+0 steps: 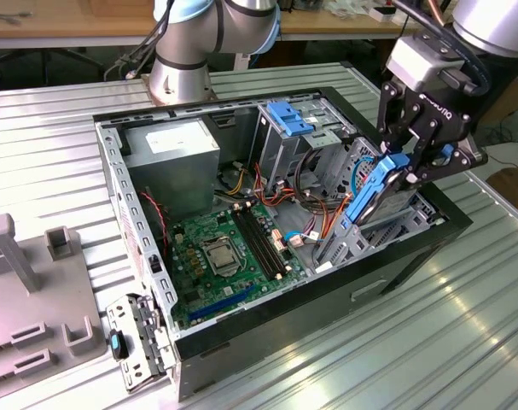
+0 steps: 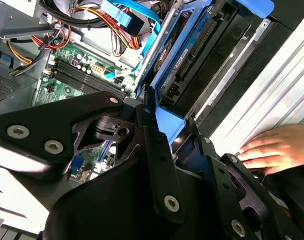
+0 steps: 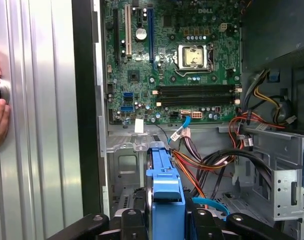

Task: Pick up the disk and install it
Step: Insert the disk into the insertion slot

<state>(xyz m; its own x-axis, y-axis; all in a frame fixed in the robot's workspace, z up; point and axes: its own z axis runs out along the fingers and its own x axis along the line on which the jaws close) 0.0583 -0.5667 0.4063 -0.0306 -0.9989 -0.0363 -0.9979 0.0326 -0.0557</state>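
The end effector (image 1: 410,164) pinches the disk (image 1: 368,198) by its upper end, tilted, its lower end down at the drive bay of the open computer case (image 1: 241,318), on the side toward the table's (image 1: 429,342) edge at the exterior view's right. A hand (image 2: 272,147) rests on the table beside the case

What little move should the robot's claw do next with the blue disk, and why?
Probably ease the disk a little deeper into the metal drive bay. The claw grips its top end, and it stands tilted, lower end down in the bay, upper part sticking out above the computer case.
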